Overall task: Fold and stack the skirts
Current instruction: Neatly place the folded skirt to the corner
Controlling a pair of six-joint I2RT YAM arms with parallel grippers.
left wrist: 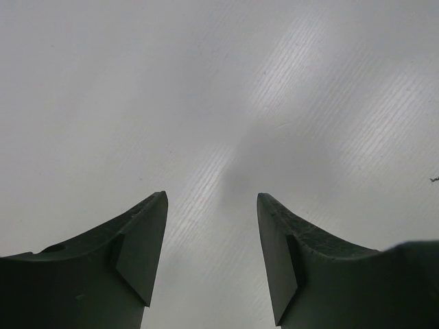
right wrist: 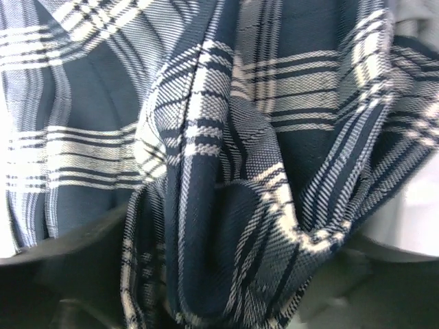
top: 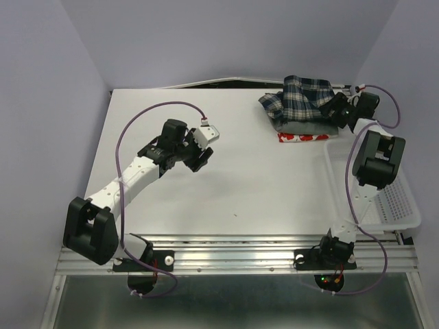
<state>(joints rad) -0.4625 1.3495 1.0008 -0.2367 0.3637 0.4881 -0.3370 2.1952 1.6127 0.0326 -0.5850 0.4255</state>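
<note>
A: Gaping, the left gripper (left wrist: 212, 199) holds nothing over the white table (left wrist: 206, 82), well left of the white plastic mesh basket (top: 401, 205).
B: And the right gripper (top: 334, 108)?
A: Pressed into the navy-green-white plaid cloth skirt (top: 302, 96), which lies atop the plain grey skirt (top: 309, 127) and red-blotched white skirt (top: 302, 138) just beyond that basket. Its jaws are not clamping.

Most of grey skirt (top: 309, 127) under plaid skirt (top: 300, 96), red-print skirt (top: 302, 138) only an edge, right gripper (top: 335, 109) lost in plaid folds

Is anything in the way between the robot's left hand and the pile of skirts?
No, nothing visible. Only white table shows between the left hand and the pile of skirts at the far right. The right hand is at the pile's other side, against the plaid skirt on top.
</note>
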